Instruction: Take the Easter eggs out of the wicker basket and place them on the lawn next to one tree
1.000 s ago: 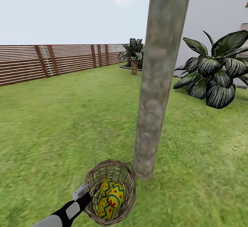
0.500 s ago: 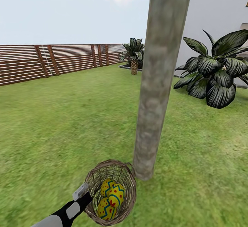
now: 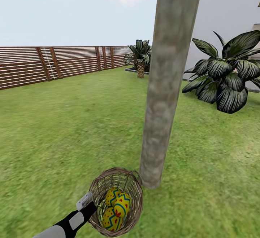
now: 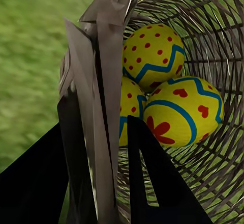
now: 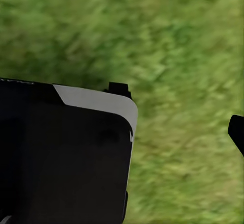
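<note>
Your left gripper is closed on the wall of the wicker basket: in the left wrist view one dark finger sits outside the weave and the other inside, with the rim pinched between them. Its arm reaches the basket on the side away from the tree.

Just inside the held wall lie the three Easter eggs, all in the basket bowl and packed touching. In the left wrist view two eggs face the camera and the third is part hidden behind the rim strip. The eggs lie directly ahead of the inner finger, between it and the far wall of the basket.

The basket is held up above the lawn, just beside the base of the tree trunk.

Your right gripper looks down on bare grass; you cannot tell how far its fingers are spread.

Judgement: the left arm is nearer, but occupied. Any egg pick falls to the right arm, or needs a release first.
</note>
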